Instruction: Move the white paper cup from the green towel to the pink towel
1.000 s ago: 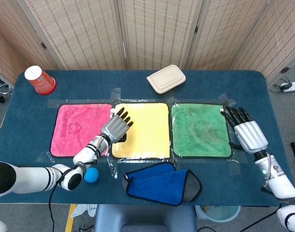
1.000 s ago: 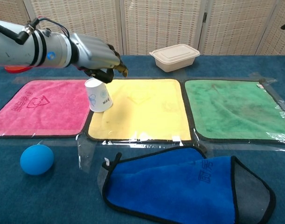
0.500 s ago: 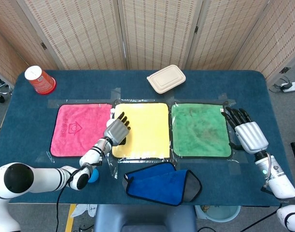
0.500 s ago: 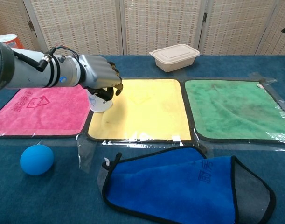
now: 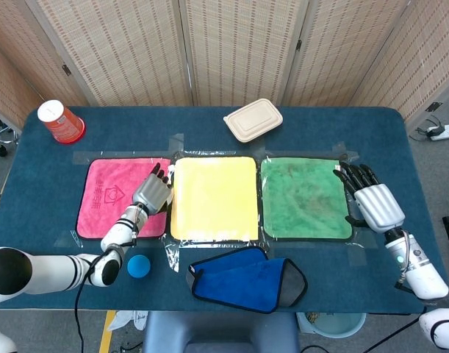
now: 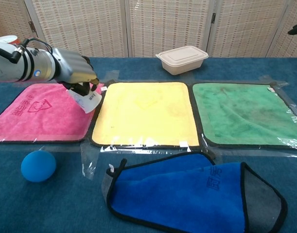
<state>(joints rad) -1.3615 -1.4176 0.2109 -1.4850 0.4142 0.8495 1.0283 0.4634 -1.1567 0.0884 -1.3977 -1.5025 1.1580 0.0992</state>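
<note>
Since a second ago our left hand [image 6: 75,73] has carried the small white paper cup [image 6: 88,99] off the square yellow towel [image 5: 213,197] to the right edge of the square pink towel [image 6: 39,116]. Our fingers grip the tilted cup from above. Our right hand [image 5: 371,200] hovers beside the square green towel [image 5: 305,197], fingers extended, holding nothing.

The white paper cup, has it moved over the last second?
Yes. The white paper cup, held by the left hand, went leftward from the yellow towel's edge to over the pink towel.
</note>
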